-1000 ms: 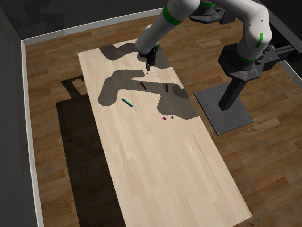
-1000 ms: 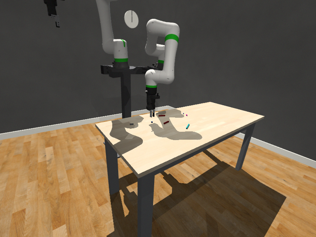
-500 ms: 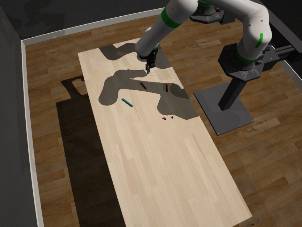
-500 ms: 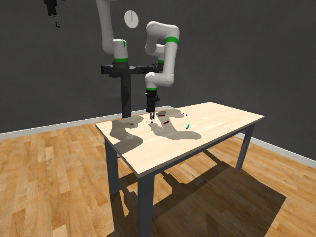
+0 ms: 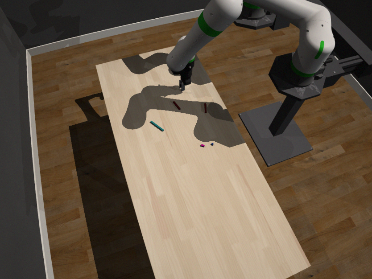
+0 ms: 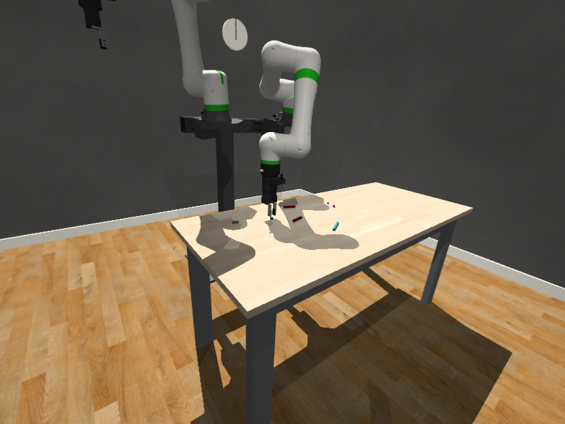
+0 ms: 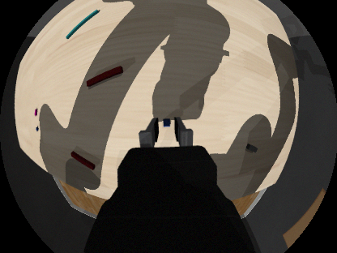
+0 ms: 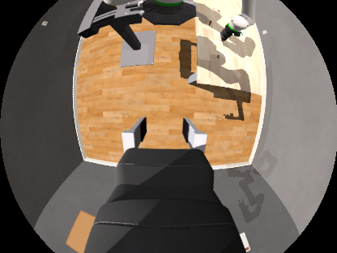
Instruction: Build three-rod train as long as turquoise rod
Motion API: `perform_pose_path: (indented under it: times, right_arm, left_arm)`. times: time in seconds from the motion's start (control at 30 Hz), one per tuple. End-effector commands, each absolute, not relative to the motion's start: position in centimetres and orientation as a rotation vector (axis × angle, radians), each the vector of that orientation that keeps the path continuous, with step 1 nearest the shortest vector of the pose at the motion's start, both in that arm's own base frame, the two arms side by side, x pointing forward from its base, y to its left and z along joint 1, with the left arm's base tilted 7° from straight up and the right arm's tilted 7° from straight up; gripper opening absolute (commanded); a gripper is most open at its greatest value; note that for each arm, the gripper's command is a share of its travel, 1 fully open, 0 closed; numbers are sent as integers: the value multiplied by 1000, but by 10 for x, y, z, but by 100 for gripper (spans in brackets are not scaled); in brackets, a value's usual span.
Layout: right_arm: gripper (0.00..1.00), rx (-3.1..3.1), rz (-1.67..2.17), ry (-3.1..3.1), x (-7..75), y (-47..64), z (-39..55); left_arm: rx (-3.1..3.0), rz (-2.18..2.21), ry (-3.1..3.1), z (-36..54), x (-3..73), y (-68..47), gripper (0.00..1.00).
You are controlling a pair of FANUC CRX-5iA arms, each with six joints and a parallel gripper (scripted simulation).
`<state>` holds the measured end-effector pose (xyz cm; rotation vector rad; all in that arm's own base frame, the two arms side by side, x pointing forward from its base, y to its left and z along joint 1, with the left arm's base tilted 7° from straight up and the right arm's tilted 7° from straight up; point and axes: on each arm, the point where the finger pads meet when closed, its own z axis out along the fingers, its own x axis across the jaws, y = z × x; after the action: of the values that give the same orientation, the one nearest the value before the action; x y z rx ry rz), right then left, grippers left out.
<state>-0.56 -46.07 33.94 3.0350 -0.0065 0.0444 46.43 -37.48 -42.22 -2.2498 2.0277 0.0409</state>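
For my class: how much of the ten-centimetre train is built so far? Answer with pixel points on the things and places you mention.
Done: nothing visible yet; no rods lie end to end.
In hand: nothing gripped. The left gripper [image 5: 182, 87] [image 6: 271, 212] [image 7: 166, 125] is partly open above a blue rod [image 6: 271, 218] [image 7: 167, 122], probably about to pick it.
Left: lay a blue, the magenta rod [image 5: 202, 145] [image 6: 333, 205] [image 7: 36, 112] and a red rod [image 5: 176, 105] [image 6: 297, 219] [image 7: 104, 76] in line, matching the turquoise rod [image 5: 156, 126] [image 6: 335, 225] [image 7: 83, 24].

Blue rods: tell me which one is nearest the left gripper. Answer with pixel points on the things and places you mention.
The blue rod [image 6: 271, 218] [image 7: 166, 122] just below the left gripper [image 5: 182, 89] [image 6: 271, 213] [image 7: 166, 125]; the other blue rod [image 5: 212, 144] [image 6: 327, 202] [image 7: 37, 129] lies far off, near the magenta rod [image 5: 202, 145] [image 6: 333, 205] [image 7: 36, 112].
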Motion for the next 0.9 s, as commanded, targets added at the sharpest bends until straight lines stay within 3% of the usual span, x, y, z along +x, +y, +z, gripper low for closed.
perform_pose_path:
  times: [0.0,0.87]
  right_arm:
    - [100,3033,44,-7,-6,-461,340]
    - [100,3033,44,-7,-6,-461,340]
  left_arm:
    - [-2250,38,2028,-421,465,-376,54]
    - [-2250,38,2028,-425,465,-375,54]
